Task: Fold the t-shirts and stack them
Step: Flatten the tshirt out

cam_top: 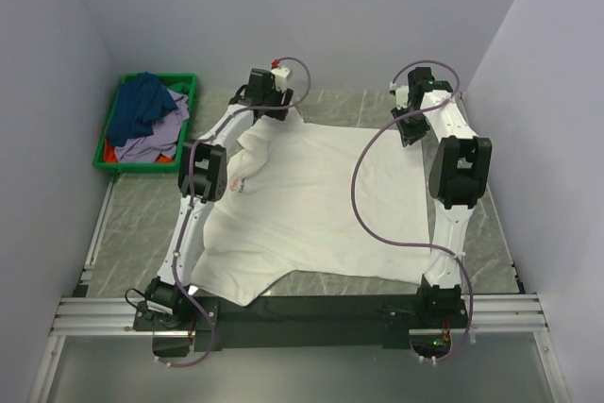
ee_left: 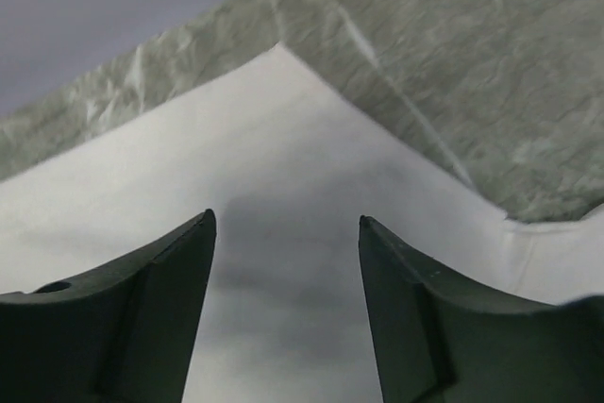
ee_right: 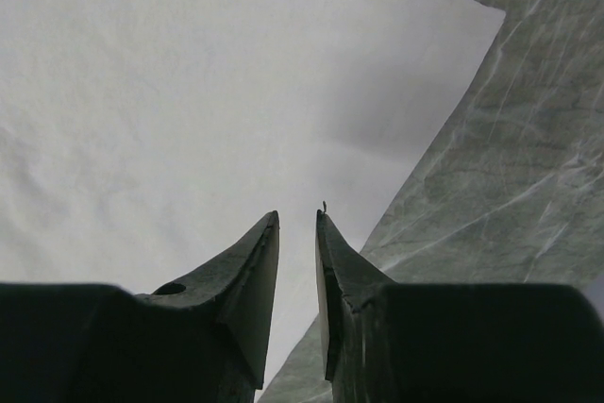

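Observation:
A large white t-shirt lies spread on the table, and a small red mark shows near its rumpled left side. My left gripper hovers over the shirt's far left corner, jaws open with only flat cloth beneath them. My right gripper is over the far right corner. A narrow gap stands between its fingers, and nothing is in it. Dark blue, lavender and red t-shirts lie heaped in the crate.
A green plastic crate stands at the far left by the wall. Grey marbled tabletop shows around the shirt, and also in both wrist views. Walls close in the left, back and right sides. A purple cable loops over the shirt.

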You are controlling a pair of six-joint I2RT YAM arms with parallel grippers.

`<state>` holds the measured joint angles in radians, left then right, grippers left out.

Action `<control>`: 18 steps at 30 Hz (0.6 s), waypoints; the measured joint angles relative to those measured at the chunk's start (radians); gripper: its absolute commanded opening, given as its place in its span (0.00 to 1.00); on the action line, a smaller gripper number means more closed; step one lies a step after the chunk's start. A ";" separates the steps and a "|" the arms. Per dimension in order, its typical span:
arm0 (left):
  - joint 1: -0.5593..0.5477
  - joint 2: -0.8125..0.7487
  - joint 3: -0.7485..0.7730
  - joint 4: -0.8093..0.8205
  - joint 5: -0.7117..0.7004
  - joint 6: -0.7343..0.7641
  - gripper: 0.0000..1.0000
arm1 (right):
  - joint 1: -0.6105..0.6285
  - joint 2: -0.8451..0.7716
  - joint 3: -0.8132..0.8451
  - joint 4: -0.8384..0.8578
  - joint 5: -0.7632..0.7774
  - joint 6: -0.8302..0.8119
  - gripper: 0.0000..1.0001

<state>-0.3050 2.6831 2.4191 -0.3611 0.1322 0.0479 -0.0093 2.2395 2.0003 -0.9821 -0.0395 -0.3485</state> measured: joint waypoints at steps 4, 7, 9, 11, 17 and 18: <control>-0.021 -0.021 -0.047 0.111 -0.017 0.068 0.69 | 0.000 0.000 0.002 -0.009 -0.011 0.004 0.29; -0.007 -0.110 -0.142 0.122 -0.013 0.071 0.66 | -0.001 0.000 0.002 -0.016 -0.032 0.012 0.29; 0.014 -0.204 -0.212 0.109 0.000 0.064 0.60 | -0.001 0.000 0.001 -0.021 -0.045 0.017 0.29; 0.033 -0.312 -0.289 0.085 0.010 0.053 0.52 | -0.001 0.000 -0.003 -0.025 -0.058 0.020 0.27; 0.076 -0.544 -0.385 -0.006 0.066 -0.005 0.30 | -0.001 0.002 -0.023 -0.060 -0.094 0.030 0.12; 0.079 -0.549 -0.384 -0.021 0.082 -0.016 0.27 | -0.001 0.002 -0.023 -0.064 -0.098 0.032 0.10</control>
<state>-0.2264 2.1338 2.0350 -0.3820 0.2138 0.0319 -0.0101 2.2414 1.9774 -1.0466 -0.1371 -0.3164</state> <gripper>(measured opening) 0.319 0.140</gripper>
